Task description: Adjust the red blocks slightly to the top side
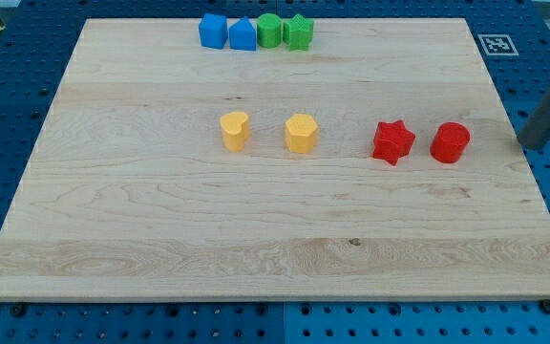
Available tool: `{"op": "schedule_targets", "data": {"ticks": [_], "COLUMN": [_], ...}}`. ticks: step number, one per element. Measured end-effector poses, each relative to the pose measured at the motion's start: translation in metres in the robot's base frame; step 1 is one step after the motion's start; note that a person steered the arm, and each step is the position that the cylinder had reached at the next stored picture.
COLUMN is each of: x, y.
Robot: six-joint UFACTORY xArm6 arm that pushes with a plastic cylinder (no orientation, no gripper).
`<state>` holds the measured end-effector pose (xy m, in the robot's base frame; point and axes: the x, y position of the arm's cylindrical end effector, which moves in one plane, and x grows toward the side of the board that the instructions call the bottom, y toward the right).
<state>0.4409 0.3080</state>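
The push has not started, I think — my tip (521, 143), a bare dark rod holding nothing, sits right of the red round block (450, 142), apart from it. The red star block (392, 141) sits just left. Next, my tip must go below them and push up — smooth plastic on pale wood

My tip (525, 143) is sitting at the view's right, with bare wooden board (256, 248) between it and the red round block (450, 142). The red star block (392, 141) is standing just beside that one, leaving only a thin gap.
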Motion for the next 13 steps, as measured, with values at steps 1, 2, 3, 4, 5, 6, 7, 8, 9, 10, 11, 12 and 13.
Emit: {"op": "schedule_targets", "data": {"ticks": [1,2,3,4,5,6,7,8,9,10,11,12,13], "x": [0.013,0.045,0.052,0.052,0.052,0.052,0.05,0.048,0.048,0.046,0.044,0.044,0.041], "y": [0.0,0.0,-0.037,-0.103,-0.169,-0.17,-0.17,-0.17,-0.17,-0.17,-0.17,-0.17,-0.17]}}
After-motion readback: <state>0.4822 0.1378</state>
